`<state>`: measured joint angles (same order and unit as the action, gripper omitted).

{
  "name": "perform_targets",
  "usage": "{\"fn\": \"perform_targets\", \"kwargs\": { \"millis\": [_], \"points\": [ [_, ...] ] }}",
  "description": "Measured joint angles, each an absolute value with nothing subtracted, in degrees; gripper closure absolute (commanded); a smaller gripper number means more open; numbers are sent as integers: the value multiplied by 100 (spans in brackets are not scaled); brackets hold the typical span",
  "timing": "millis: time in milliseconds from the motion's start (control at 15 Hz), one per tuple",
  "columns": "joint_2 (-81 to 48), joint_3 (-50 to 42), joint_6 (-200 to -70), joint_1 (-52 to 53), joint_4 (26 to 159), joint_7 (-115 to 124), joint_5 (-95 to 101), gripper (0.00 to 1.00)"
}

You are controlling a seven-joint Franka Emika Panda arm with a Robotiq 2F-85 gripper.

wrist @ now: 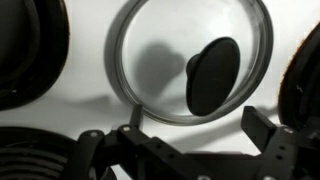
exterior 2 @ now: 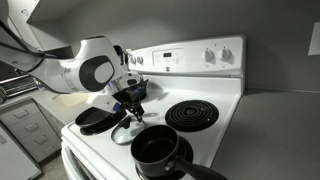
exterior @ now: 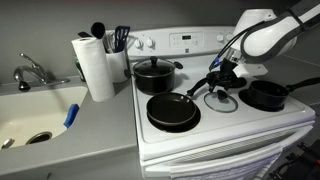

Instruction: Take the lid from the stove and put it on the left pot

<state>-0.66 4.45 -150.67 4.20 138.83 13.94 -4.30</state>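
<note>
The clear glass lid with a black knob lies flat on the white stove between the burners. It also shows in an exterior view and fills the wrist view. My gripper hangs just above the lid, open and empty, its two fingers apart at the lid's near rim. The small low black saucepan sits uncovered on a burner beside the lid, also in an exterior view.
A wide black frying pan and a taller black lidded pot stand on other burners. One coil burner is bare. A paper towel roll, utensil holder and sink lie beside the stove.
</note>
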Motion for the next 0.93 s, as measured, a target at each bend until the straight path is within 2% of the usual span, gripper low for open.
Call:
{"fn": "perform_targets", "kwargs": {
  "millis": [400, 933],
  "points": [
    [-243, 493, -14544, 502, 13507, 1309, -605, 0],
    [159, 521, -13787, 578, 13605, 2590, -202, 0]
  ]
}}
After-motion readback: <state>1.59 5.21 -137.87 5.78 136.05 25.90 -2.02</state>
